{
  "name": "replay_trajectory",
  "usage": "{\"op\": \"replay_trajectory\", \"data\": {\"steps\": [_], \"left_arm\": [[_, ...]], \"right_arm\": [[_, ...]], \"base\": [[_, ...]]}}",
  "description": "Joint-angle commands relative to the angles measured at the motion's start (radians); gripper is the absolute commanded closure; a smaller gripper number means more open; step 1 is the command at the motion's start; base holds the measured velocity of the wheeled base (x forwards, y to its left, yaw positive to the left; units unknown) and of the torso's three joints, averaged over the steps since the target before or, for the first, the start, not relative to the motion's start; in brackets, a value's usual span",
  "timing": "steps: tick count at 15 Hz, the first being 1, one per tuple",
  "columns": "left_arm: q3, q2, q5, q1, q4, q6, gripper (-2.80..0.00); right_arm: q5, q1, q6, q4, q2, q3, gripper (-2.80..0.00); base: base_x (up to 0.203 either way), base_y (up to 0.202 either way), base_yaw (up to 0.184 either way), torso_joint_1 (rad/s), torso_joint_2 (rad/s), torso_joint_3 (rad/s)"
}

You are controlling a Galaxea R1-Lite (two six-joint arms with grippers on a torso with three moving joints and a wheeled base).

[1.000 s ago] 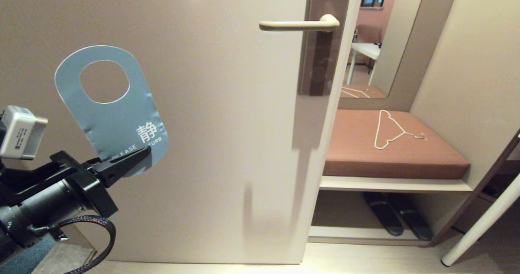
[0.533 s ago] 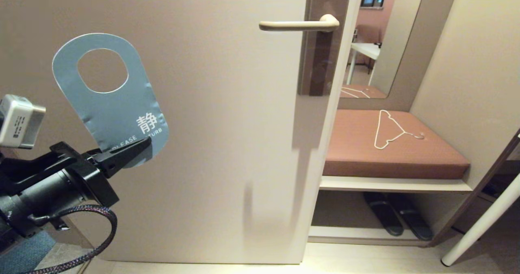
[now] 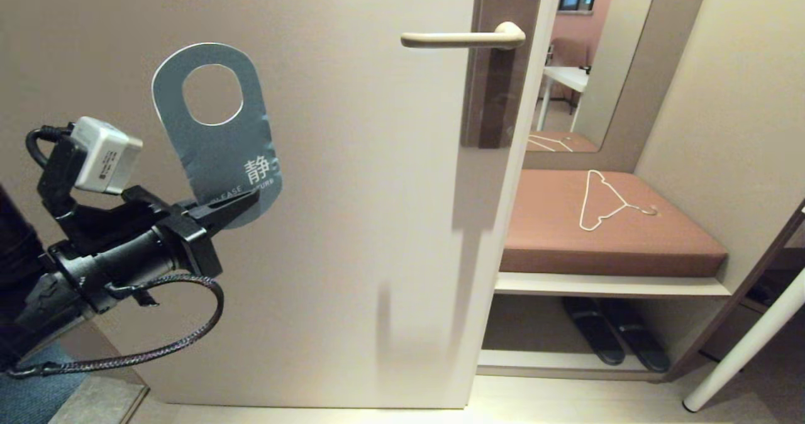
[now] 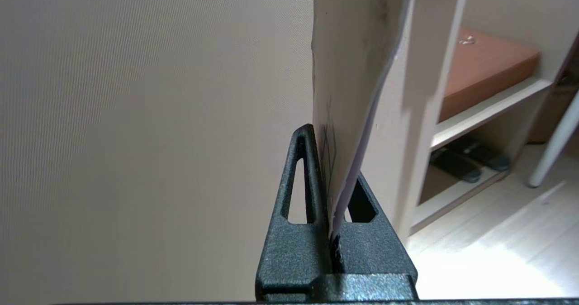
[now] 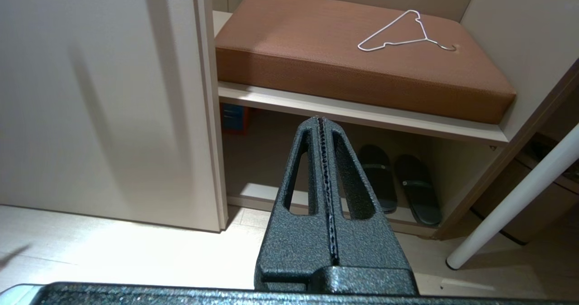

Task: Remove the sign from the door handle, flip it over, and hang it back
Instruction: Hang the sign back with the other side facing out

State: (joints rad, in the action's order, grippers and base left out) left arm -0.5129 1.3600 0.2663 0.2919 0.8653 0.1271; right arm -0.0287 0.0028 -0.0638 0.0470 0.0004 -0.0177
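Note:
My left gripper [image 3: 242, 205] is shut on the bottom edge of the sign [image 3: 217, 144], a blue card with an oval hole at its top and white lettering. The sign stands upright before the door, blue face toward the head camera, well left of and below the door handle [image 3: 462, 37], a beige lever that is bare. In the left wrist view the sign [image 4: 357, 60] shows almost edge-on, pale face visible, pinched in the left gripper [image 4: 332, 169]. My right gripper [image 5: 322, 120] is shut and empty, low, out of the head view.
The beige door [image 3: 352, 191] fills the left and middle. To its right is an alcove with a brown cushion [image 3: 597, 235], a white wire clothes hanger [image 3: 604, 200] on it, dark slippers [image 3: 613, 339] under the shelf, and a white table leg [image 3: 748, 342].
My left arm has moved right and up with the sign. The sign has turned more upright and nearer the handle. The handle has not moved.

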Motion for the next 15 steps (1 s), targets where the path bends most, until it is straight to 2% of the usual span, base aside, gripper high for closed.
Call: {"op": "replay_trajectory", "data": {"steps": [1, 5, 8, 11, 15], "left_arm": [[-0.031, 0.067, 0.002, 0.006, 0.006, 0.016, 0.00], [-0.138, 0.161, 0.001, 0.055, 0.006, 0.028, 0.00], [-0.219, 0.224, 0.002, 0.095, 0.029, 0.015, 0.00], [-0.276, 0.293, -0.002, 0.102, 0.095, 0.021, 0.00], [-0.370, 0.355, -0.010, 0.110, 0.098, 0.031, 0.00]], "right_arm": [[0.000, 0.000, -0.001, 0.001, 0.000, 0.000, 0.00], [0.000, 0.000, -0.001, 0.001, 0.000, 0.000, 0.00], [0.000, 0.000, -0.001, 0.001, 0.000, 0.001, 0.00], [0.000, 0.000, -0.001, 0.001, 0.000, -0.001, 0.00], [0.000, 0.000, -0.001, 0.001, 0.000, 0.001, 0.00]], "base": [[0.000, 0.000, 0.000, 0.000, 0.00, 0.000], [0.000, 0.000, 0.000, 0.000, 0.00, 0.000], [0.000, 0.000, 0.000, 0.000, 0.00, 0.000], [0.000, 0.000, 0.000, 0.000, 0.00, 0.000], [0.000, 0.000, 0.000, 0.000, 0.00, 0.000]]}}
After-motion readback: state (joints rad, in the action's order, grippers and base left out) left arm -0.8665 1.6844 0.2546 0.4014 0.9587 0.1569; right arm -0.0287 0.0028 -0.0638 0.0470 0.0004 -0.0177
